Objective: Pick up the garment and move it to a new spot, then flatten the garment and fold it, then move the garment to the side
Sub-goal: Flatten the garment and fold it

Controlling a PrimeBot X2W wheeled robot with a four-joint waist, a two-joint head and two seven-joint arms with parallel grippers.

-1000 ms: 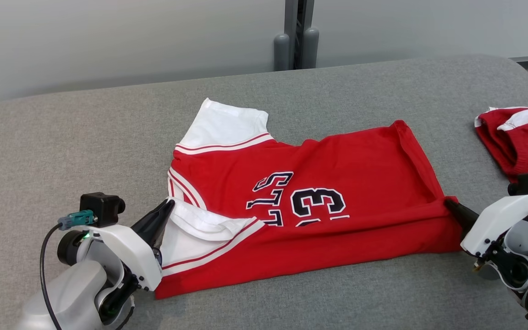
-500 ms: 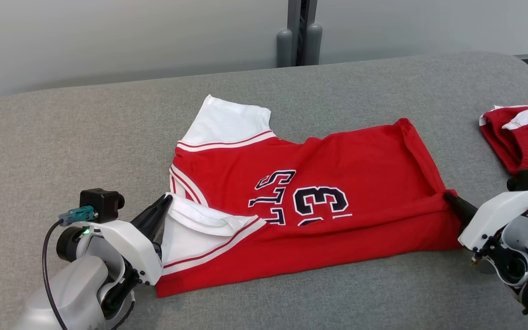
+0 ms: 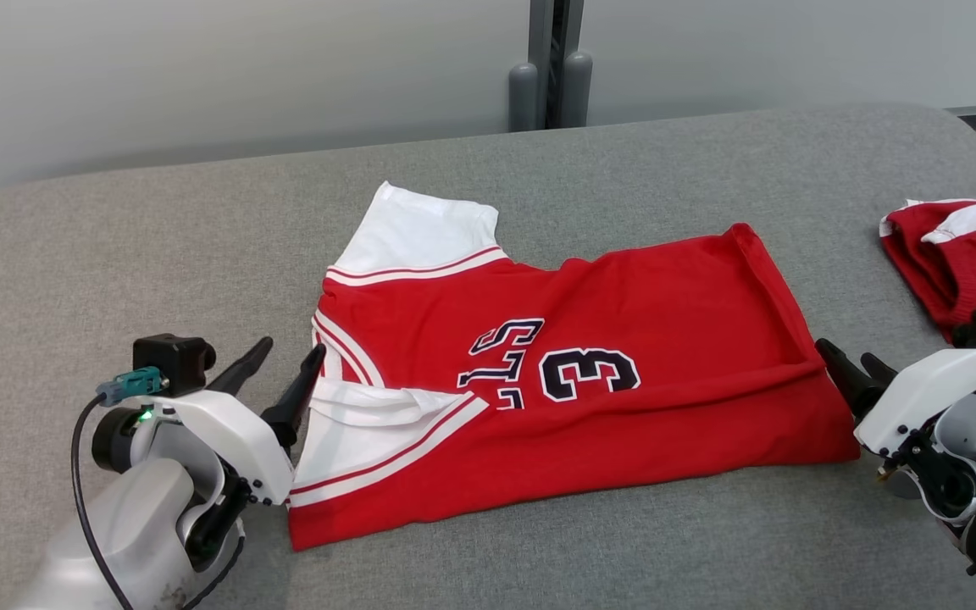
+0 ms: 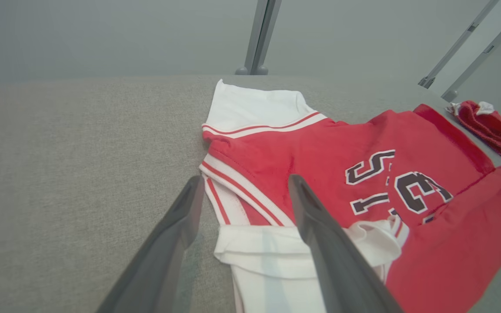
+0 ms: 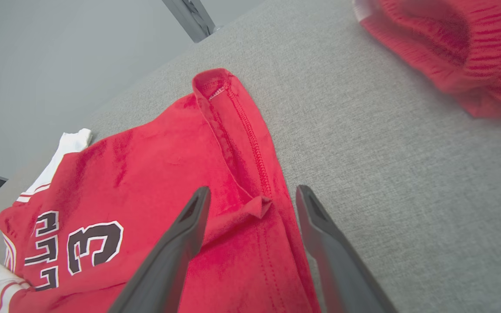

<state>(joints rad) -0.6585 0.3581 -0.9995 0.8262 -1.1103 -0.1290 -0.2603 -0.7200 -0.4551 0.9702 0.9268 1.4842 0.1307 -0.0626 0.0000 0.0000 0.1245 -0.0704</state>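
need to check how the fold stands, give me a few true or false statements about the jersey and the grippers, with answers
1. The fingers of the left gripper and the right gripper are spread open. True.
2. The jersey lies in a crumpled heap. False: it lies flat on the grey surface, near edge folded over the front.
3. A second red garment lies to the robot's right. True.
4. The sleeves are black. False: white with red stripes.
5. The left gripper is at the hem. False: it is at the sleeve end.
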